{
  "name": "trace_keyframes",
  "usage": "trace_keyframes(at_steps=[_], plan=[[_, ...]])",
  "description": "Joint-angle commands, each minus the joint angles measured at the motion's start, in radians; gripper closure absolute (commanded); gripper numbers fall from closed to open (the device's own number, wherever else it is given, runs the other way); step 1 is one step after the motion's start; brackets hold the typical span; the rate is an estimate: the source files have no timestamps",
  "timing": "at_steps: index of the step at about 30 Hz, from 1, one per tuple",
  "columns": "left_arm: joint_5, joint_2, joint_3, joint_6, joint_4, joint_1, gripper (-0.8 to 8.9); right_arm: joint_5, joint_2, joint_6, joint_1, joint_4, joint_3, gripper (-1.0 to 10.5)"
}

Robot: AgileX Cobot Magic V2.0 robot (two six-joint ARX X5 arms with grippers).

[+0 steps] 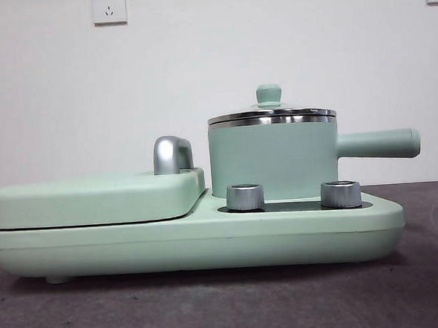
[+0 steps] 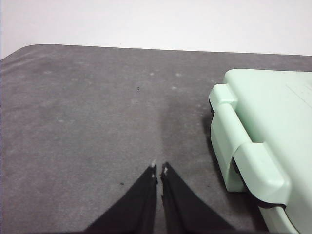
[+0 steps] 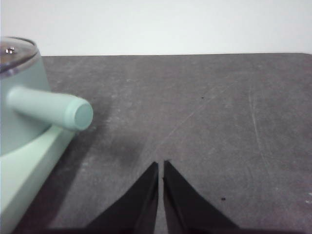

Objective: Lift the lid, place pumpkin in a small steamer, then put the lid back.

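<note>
The small steamer (image 1: 273, 159), a mint-green pot with a long side handle (image 1: 378, 144), stands on the wide mint-green base (image 1: 194, 243). The lid (image 1: 271, 115) with its mint knob (image 1: 268, 94) sits on the pot. The pumpkin is not visible in any view. My left gripper (image 2: 159, 169) is shut and empty above the grey table, beside the flat cover (image 2: 263, 141). My right gripper (image 3: 160, 165) is shut and empty over the table, to the side of the steamer's handle (image 3: 48, 107). Neither gripper shows in the front view.
A flat mint-green cover (image 1: 95, 197) with a chrome handle (image 1: 171, 154) lies on the base's left half. Two silver knobs (image 1: 245, 196) (image 1: 340, 194) stand on the base in front of the pot. Grey table (image 3: 219, 122) surrounds the appliance; a white wall stands behind.
</note>
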Motion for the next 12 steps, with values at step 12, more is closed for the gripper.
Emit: trace_keyframes(at_steps=[12], plan=[[-0.003, -0.002, -0.019, 0.010, -0.005, -0.003, 7.94, 0.032, 0.000, -0.045, -0.002, -0.024, -0.006, 9.3]])
